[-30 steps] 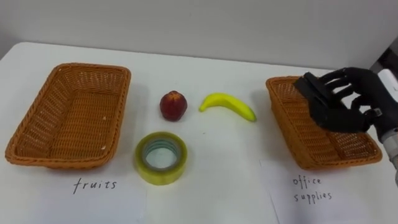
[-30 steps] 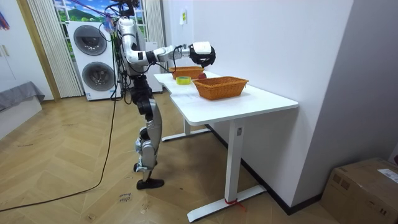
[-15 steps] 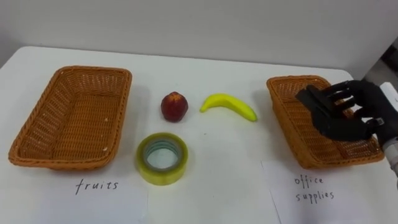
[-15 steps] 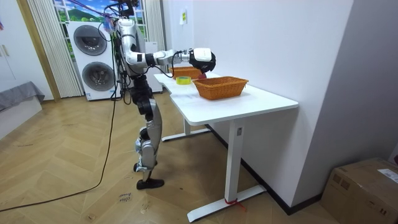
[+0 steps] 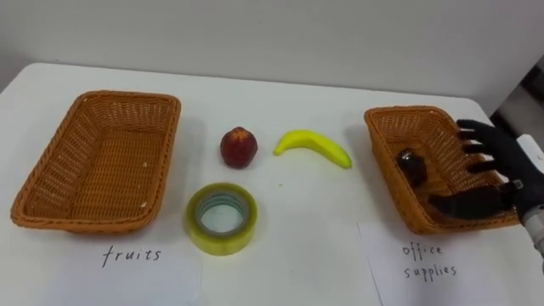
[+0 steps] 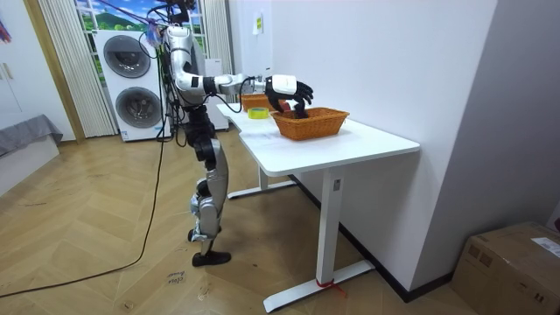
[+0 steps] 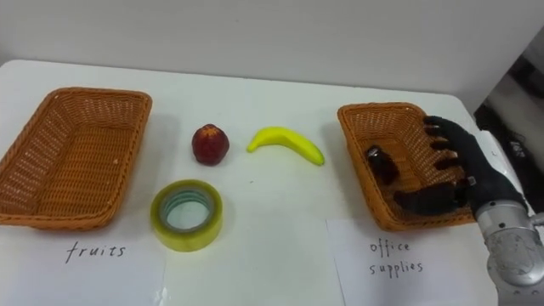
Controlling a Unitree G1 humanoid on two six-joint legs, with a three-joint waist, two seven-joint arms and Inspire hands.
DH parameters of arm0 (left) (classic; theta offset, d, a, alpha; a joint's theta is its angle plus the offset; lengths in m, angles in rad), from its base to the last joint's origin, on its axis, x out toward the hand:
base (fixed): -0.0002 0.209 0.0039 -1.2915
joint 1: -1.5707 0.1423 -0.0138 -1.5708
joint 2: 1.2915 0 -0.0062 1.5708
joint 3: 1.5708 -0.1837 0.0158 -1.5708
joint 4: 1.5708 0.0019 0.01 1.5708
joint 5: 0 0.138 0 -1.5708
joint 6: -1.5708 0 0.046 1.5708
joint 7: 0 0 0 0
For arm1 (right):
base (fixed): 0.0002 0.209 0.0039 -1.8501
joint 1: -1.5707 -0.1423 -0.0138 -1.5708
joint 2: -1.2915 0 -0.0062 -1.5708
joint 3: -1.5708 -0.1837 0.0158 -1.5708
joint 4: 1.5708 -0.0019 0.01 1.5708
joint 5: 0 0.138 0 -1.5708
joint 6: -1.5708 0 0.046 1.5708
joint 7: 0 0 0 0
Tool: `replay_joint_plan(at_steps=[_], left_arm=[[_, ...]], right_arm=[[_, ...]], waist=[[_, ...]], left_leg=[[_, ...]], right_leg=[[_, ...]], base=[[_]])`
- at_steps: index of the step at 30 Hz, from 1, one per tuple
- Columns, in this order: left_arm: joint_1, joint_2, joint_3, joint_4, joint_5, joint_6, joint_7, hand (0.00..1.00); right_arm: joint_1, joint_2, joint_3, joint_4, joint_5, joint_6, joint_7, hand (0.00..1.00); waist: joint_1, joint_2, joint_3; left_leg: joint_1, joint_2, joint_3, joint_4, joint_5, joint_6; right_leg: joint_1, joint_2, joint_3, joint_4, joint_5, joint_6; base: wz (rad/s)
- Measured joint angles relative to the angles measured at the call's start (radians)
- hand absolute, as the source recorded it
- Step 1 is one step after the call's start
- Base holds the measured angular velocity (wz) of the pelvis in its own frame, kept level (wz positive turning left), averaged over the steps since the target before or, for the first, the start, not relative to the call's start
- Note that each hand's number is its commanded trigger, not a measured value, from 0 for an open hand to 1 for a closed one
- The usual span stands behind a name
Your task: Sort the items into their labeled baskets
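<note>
Dark item [image 5: 412, 164], perhaps a stapler, loose in right basket [image 5: 382, 146], beside right hand [image 5: 507, 160], fingers [image 5: 473, 129] spread, empty.

Two baskets [image 5: 51, 170] [image 5: 384, 161], two labels [image 5: 136, 274] [image 5: 416, 282], one each of peach [image 5: 239, 146], banana [image 5: 312, 144], tape roll [image 5: 247, 223], dark item [image 5: 411, 165]

White bench [image 5: 280, 89]; woven orange-brown fruit basket [image 5: 64, 161] and office basket [image 5: 387, 161]; yellow banana [image 5: 312, 144]; dark red apple [image 5: 238, 146]; yellowish tape [image 5: 221, 243]; black hand [image 5: 501, 157].

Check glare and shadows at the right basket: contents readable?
Left eye view: no glare, only soft shadows; the dark item in the right basket stands out against the wicker. Right eye view: same; the open right hand covers the basket's right side.
</note>
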Motion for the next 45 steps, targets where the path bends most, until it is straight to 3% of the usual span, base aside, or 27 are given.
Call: replay_joint_plan(at_steps=[33,45], left_arm=[[0.000,0.001,-0.003,0.001,-0.002,-0.002,0.045,0.00],[-0.026,0.000,-0.014,0.045,-0.001,-0.008,0.056,0.00]], right_arm=[[0.000,0.000,0.006,0.002,0.003,-0.001,-0.013,0.00],[-0.025,0.000,0.018,-0.065,0.184,-0.001,-0.036,0.00]], waist=[[0.000,0.004,0.0003],[0.003,0.006,0.0006]], left_leg=[[0.003,0.000,0.001,-0.006,0.000,0.000],[-0.004,0.000,0.004,-0.009,0.000,0.000]], right_leg=[[-0.001,0.000,0.007,0.000,0.000,0.000],[-0.010,0.000,0.010,-0.002,0.000,0.001]], base=[[0.00],[0.00]])
